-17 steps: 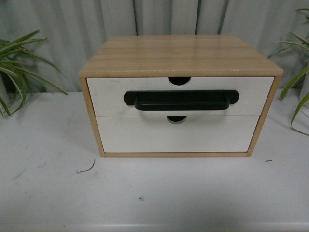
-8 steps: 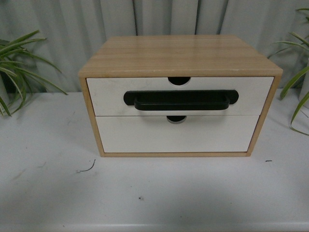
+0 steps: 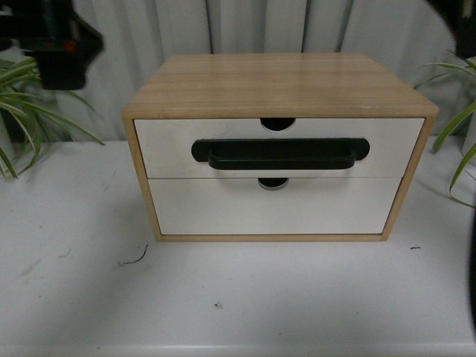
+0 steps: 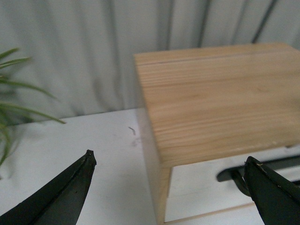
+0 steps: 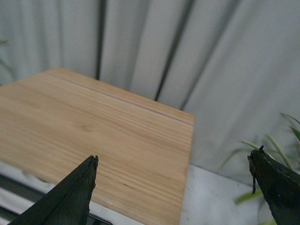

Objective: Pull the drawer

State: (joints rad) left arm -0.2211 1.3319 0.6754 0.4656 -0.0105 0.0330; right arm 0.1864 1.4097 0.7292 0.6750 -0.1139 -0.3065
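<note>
Left gripper (image 4: 169,156) first: its two black fingers (image 4: 70,187) are spread wide, clamping nothing. It hangs above the left front corner of the wooden cabinet (image 4: 215,98). Between those fingertips the left wrist view shows the corner's edge, and just below it the white drawer (image 4: 201,187) and one end of its black bar handle (image 4: 228,173). The gripper is clear of both.

Over to the right gripper (image 5: 175,153): jaws wide apart as well, gripping nothing. It hovers in front of the cabinet towards its right side, with pale curtain (image 5: 225,61) behind.

From the front, the left arm (image 3: 56,44) is a dark blur high at the left. The right arm (image 3: 461,11) barely shows in the top right corner. Both are well apart from the handle.

Now the drawer (image 3: 171,145): it sits in the upper slot of the cabinet (image 3: 275,85), its white front level with the wooden frame, closed. The long bar handle (image 3: 279,154) runs across its middle, and the semicircular notch (image 3: 277,123) cuts its top edge. Directly beneath is the lower drawer (image 3: 268,212), plain white with no handle, also shut.

The cabinet stands on a white table (image 3: 238,305). One leafy plant (image 3: 22,111) flanks it at the left, another plant (image 3: 461,141) at the right.
</note>
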